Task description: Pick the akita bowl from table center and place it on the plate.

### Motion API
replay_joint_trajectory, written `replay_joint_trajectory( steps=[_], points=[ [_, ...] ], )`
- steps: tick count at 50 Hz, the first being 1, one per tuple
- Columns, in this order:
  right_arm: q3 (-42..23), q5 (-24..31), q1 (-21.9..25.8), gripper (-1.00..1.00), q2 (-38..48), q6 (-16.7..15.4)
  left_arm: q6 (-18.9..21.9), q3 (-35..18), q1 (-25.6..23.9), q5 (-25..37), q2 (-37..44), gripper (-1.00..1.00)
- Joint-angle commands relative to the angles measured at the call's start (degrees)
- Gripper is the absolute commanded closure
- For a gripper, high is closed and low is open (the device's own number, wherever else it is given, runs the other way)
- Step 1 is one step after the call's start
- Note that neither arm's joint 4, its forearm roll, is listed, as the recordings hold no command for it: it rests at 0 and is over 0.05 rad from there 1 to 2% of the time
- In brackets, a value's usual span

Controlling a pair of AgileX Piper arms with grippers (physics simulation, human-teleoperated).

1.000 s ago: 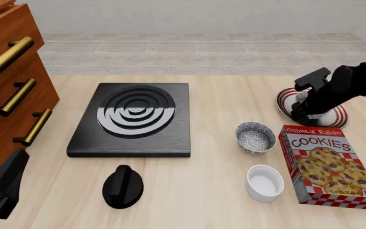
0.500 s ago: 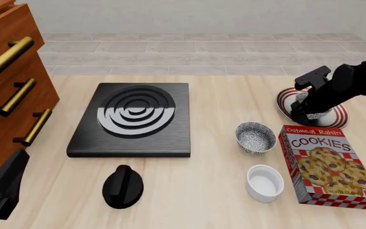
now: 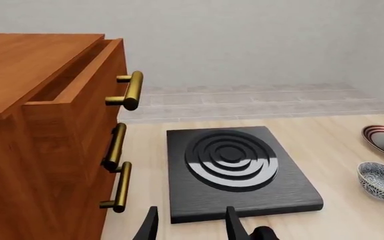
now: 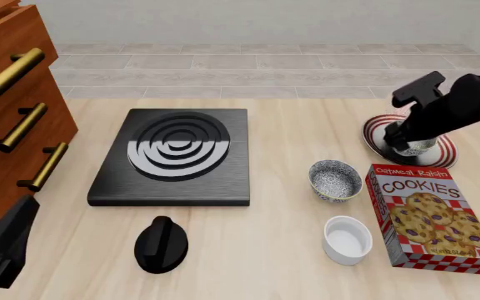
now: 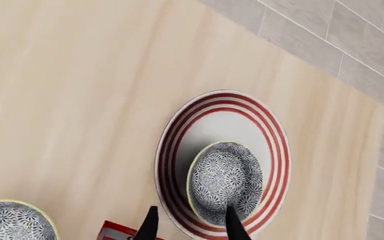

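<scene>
While the left gripper (image 3: pixel 190 227) idles with jaws apart near the drawers (image 4: pixel 10 112), hotplate (image 4: pixel 177 156) mid-table, second speckled bowl (image 4: pixel 335 180) beside the cookie box (image 4: pixel 430 215), bowl (image 5: pixel 225 181) sitting on the striped plate (image 5: pixel 178 150), right gripper (image 5: pixel 188 225) above it, jaws released.

Lettering is carried only by the cookie box (image 4: pixel 432 219) on the worktop.
"Oatmeal Raisin" is printed in small white letters on the red band along the box's top edge, and "COOKIES" is set below in large dark capitals on a pale panel; no other text can be read anywhere.
</scene>
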Motion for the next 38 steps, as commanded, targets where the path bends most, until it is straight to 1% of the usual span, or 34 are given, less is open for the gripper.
replay_joint_trajectory(
  steps=[1,4,5,8,10,17,22,26,30,32,35,38],
  points=[
    [5.1,-0.8,1.3,-1.0,-8.3,-0.6,0.0,-0.1,-0.3,0.0,0.1,-1.0],
    [5.9,-0.5,1.6,-1.0,-9.6,-0.4,0.0,-0.1,-0.4,0.0,0.1,-1.0],
    [6.3,-1.2,0.9,-1.0,-11.1,-0.7,0.0,-0.1,-0.4,0.0,0.0,-1.0],
    [8.8,-1.1,2.0,-1.0,-13.4,-1.6,0.0,-0.1,-0.5,0.1,0.0,-1.0],
    [9.6,-1.2,2.8,-1.0,-15.3,-1.0,0.0,-0.2,-0.6,0.2,0.0,-1.0],
    [12.6,-0.9,4.4,-1.0,-20.3,-1.6,0.1,-0.1,-0.9,0.2,0.0,-1.0],
    [13.9,0.2,5.6,-1.0,-24.7,-1.6,0.2,0.0,-1.1,0.2,0.0,-1.0],
    [14.9,0.4,6.1,-1.0,-27.5,-1.1,0.2,0.0,-1.1,0.3,-0.1,-1.0],
    [16.2,0.1,6.5,-1.0,-29.9,-1.1,0.0,0.0,-0.9,0.3,-0.2,-1.0],
    [16.1,-0.3,6.3,-1.0,-31.8,-0.2,0.0,0.0,-0.8,0.3,-0.2,-1.0],
    [17.9,-0.1,6.5,-1.0,-33.6,-0.1,-0.1,0.0,-0.8,0.4,-0.3,-1.0],
    [19.2,-0.1,6.8,-1.0,-36.1,0.7,-0.2,0.0,-0.8,0.4,-0.3,-1.0]
  ],
)
